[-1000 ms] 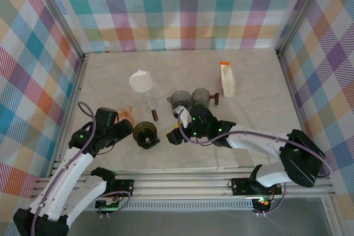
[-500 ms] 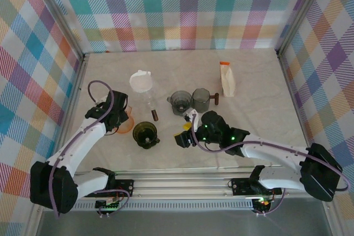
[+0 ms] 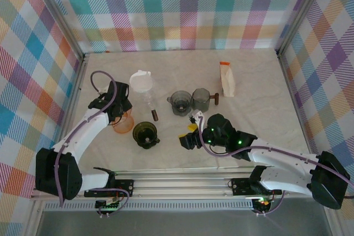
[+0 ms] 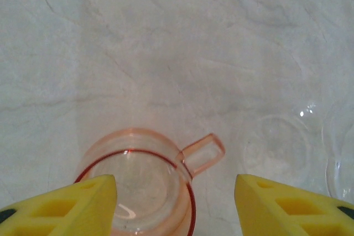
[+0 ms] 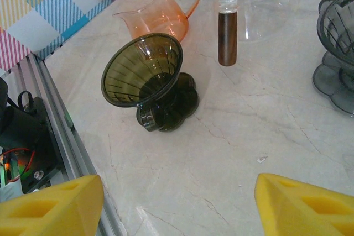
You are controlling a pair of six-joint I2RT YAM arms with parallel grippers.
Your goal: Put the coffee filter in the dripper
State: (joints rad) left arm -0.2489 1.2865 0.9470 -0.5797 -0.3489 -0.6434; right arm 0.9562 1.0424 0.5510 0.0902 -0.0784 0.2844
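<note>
**Filter untouched, nothing seated yet**

Closest to me, the right gripper [image 3: 188, 138] hangs low over bare table. Its fingers are spread wide with nothing between them.

Just to its left stands the olive dripper [image 5: 145, 78], upright on its base (mouth up, so a filter would sit in it like that).

A step farther out, the left gripper [image 4: 174, 192] hovers over the pink pitcher [image 4: 138, 178]. Its fingers are apart on either side of the rim, and I see no contact with the glass.

Mid-table there's a wooden handle [image 3: 154, 114] on some clear glassware. Next to it a grey dripper [image 3: 180, 102] stands upright beside a second grey vessel [image 3: 201, 99].

Beyond the left gripper sits the white coffee filter [image 3: 141, 81]. It is on top of a clear glass vessel, near that arm but held by nobody. The white bag [image 3: 227, 79] is far right.

My read is that the task has barely started. The filter has to be grasped, carried to a dripper, and pressed into the cone. If the olive one is the target, I'd expect it needs no righting first.
</note>
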